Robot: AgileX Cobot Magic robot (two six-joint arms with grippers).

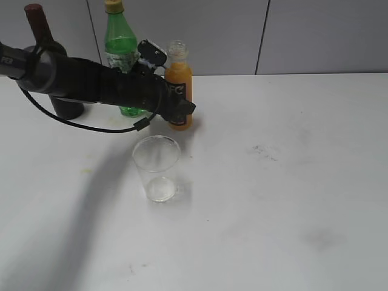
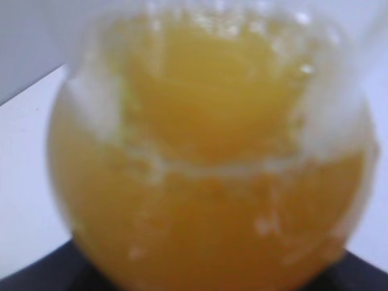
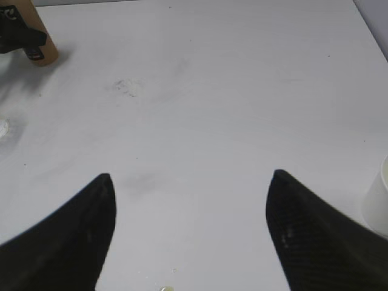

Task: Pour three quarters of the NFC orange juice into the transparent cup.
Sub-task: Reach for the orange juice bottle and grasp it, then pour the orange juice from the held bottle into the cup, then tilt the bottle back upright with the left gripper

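The NFC orange juice (image 1: 179,77) stands upright and uncapped at the back of the white table, and it fills the left wrist view as a blur of orange (image 2: 206,182). My left gripper (image 1: 177,102) reaches in from the left with its jaws on either side of the bottle's black label; how tight they are does not show. The transparent cup (image 1: 156,168) stands empty in front of the bottle, apart from it. My right gripper (image 3: 191,182) hovers open over bare table, with the bottle's base (image 3: 43,53) far off at its upper left.
A green plastic bottle (image 1: 120,41) and a dark wine bottle (image 1: 41,27) stand behind the left arm against the grey wall. A white object (image 3: 379,200) sits at the right edge of the right wrist view. Faint smudges (image 1: 264,151) mark the table.
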